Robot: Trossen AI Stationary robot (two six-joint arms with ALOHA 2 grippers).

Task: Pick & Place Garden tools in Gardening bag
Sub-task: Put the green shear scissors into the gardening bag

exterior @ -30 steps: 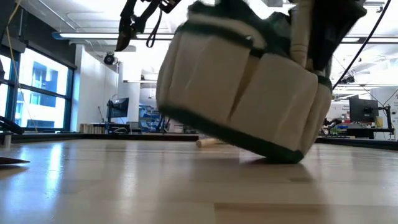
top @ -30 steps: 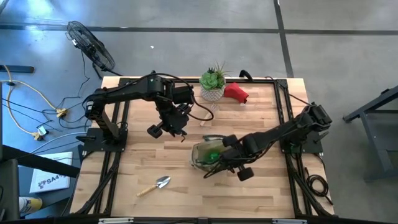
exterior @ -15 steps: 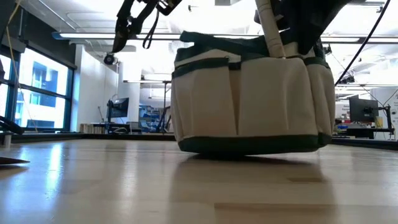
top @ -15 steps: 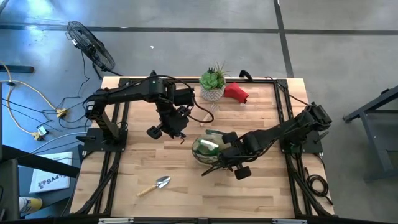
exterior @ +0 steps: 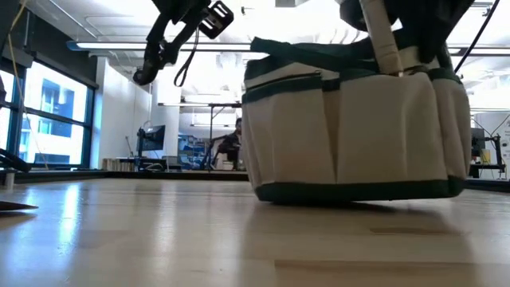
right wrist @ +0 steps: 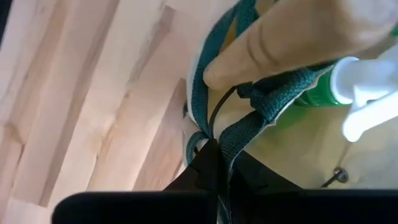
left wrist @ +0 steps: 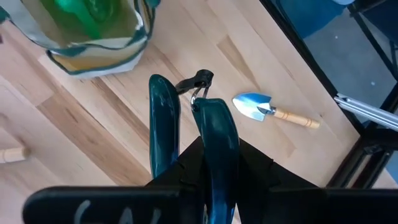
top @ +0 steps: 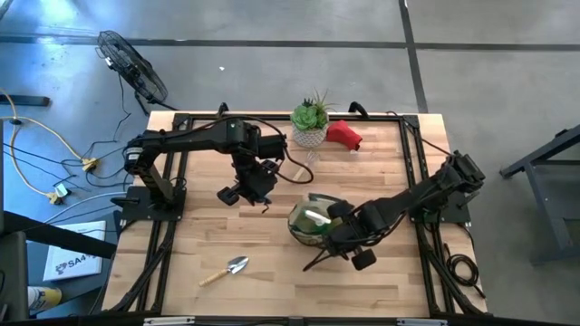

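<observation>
Comparing earlier views, we see the gardening bag [top: 313,222] righted, its loop handle pinched by the right gripper [right wrist: 211,152]; left gripper [left wrist: 186,109], apparently pinching a pruner, hovers beside the bag.

The tan gardening bag [top: 311,222] with dark green rim sits upright mid-surface, a green spray bottle [left wrist: 93,14] inside it (white nozzle showing). A silver trowel [top: 227,270] with wooden handle lies flat well apart from the bag. The red soft item [top: 344,134] rests at the far edge.
</observation>
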